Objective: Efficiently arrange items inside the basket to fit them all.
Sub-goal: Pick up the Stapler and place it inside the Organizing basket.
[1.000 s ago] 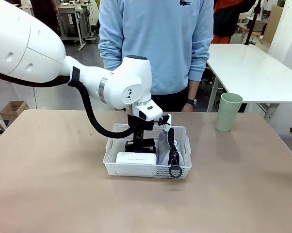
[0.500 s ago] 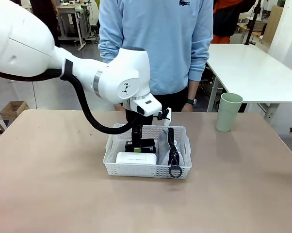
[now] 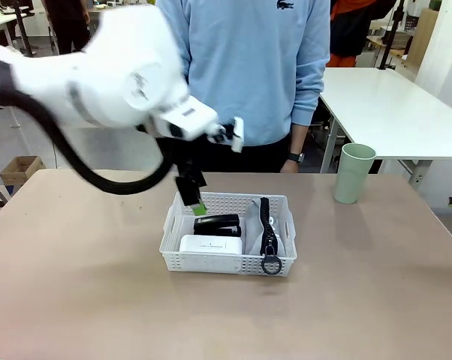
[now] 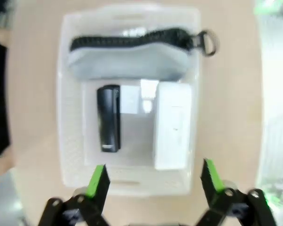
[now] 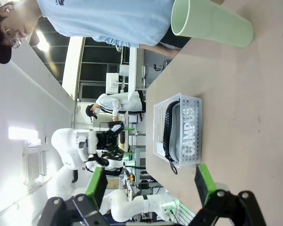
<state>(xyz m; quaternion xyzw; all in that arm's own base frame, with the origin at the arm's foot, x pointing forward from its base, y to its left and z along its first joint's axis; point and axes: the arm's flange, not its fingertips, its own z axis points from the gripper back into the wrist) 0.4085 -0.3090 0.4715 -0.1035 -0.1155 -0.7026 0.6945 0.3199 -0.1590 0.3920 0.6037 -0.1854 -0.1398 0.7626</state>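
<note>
Bright, even indoor light from overhead; faint soft shadow under the basket (image 3: pixel 226 262) on the tabletop (image 3: pixel 76 285). Heavy motion blur over the left arm (image 3: pixel 113 82). Hazy, washed-out left wrist view; glaring lamp (image 5: pixel 43 45) and bent edges in the right wrist view.

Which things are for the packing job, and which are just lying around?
For the job: basket, grey pouch, white box, black stapler, green cup.
Just lying about: white side table, cardboard box on the floor.
</note>
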